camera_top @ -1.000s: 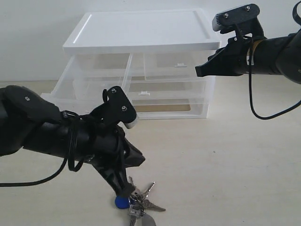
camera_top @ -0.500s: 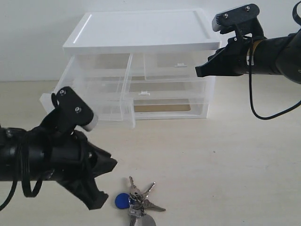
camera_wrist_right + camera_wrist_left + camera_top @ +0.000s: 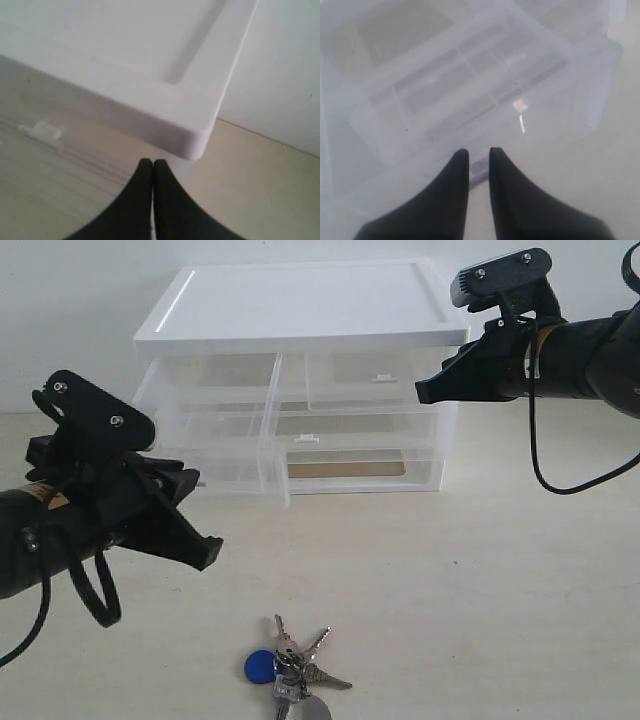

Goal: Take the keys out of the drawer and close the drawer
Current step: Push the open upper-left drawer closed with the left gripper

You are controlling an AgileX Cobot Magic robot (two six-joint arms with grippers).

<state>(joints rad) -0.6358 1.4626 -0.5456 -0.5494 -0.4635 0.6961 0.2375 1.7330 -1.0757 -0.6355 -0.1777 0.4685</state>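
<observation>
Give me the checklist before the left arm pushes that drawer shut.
1. Keys out of the drawer, lying on the table: ok.
2. Left claw empty, jaws slightly apart: ok.
3. Left claw aimed at the drawer front: ok.
4. Drawer empty inside: cannot tell, frosted and blurred.
5. Right claw shut, away from the drawer: ok.
6. Drawer closed: not ok, it stands pulled out.

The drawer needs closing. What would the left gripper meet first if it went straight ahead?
Probably the clear front wall of the open drawer, which lies just past the left gripper in the left wrist view. Depth is unclear.
</observation>
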